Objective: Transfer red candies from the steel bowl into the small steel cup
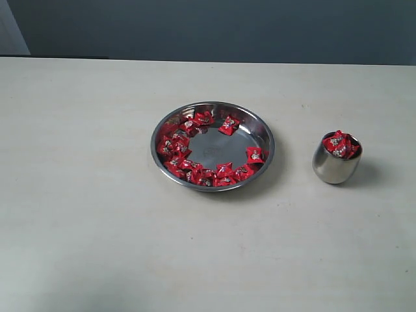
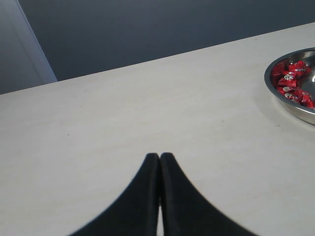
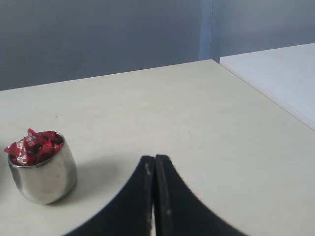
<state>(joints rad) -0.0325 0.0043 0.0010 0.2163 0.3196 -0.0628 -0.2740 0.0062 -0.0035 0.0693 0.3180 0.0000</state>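
Observation:
The steel bowl [image 1: 263, 130] sits mid-table with several red candies [image 1: 175, 156] ringed along its wall. To its right stands the small steel cup [image 1: 333, 168], heaped with red candies [image 1: 340, 144]. Neither arm shows in the exterior view. My left gripper [image 2: 160, 155] is shut with nothing in it, over bare table, the steel bowl [image 2: 275, 93] and its red candies [image 2: 291, 81] far off at the frame's edge. My right gripper [image 3: 155, 157] is shut and holds nothing, a short way from the small steel cup [image 3: 47, 179] with red candies [image 3: 32, 146] piled above its rim.
The pale table [image 1: 97, 214] runs wide on all sides of the bowl and cup. A dark wall [image 1: 227, 26] stands behind its far edge. In the right wrist view a white surface [image 3: 280, 73] adjoins the table's edge.

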